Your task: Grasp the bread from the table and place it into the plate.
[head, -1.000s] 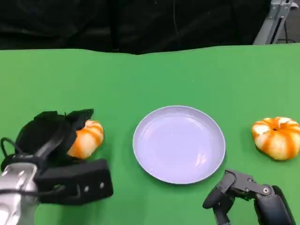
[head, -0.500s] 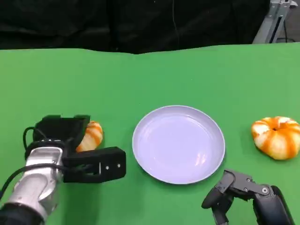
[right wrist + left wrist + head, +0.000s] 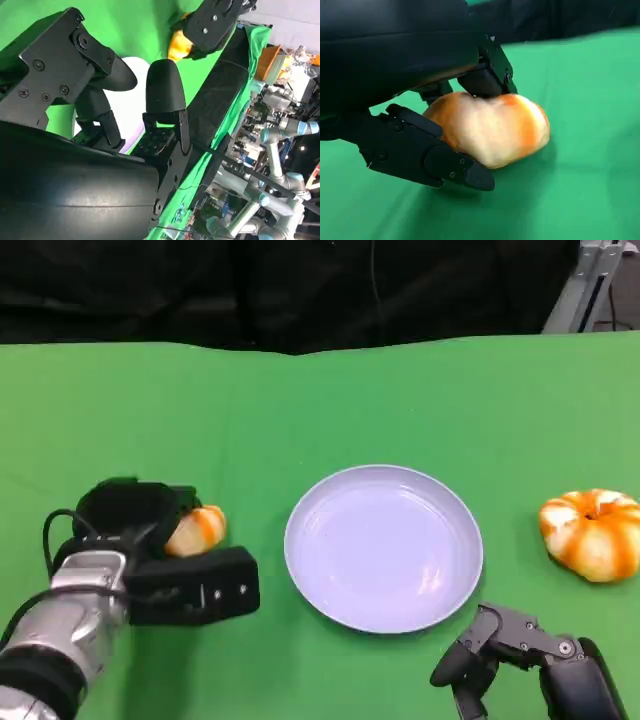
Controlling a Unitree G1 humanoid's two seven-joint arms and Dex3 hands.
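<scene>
Bread (image 3: pixel 196 530) now gripped by left robot hand (image 3: pixel 150 540).

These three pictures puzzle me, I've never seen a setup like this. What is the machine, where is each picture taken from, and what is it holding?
It is a humanoid robot at a green table. The head view looks down from its head: silver forearms ending in black hands. The other two pictures come from cameras at its wrists, just behind each hand.

On the table lie a pale plate in the middle and two orange-striped bread rolls. The left hand has its fingers around the left bread, which looks to be resting on the cloth. The right bread lies untouched to the right of the plate. The right hand hovers near the plate's edge, holding nothing.
</scene>
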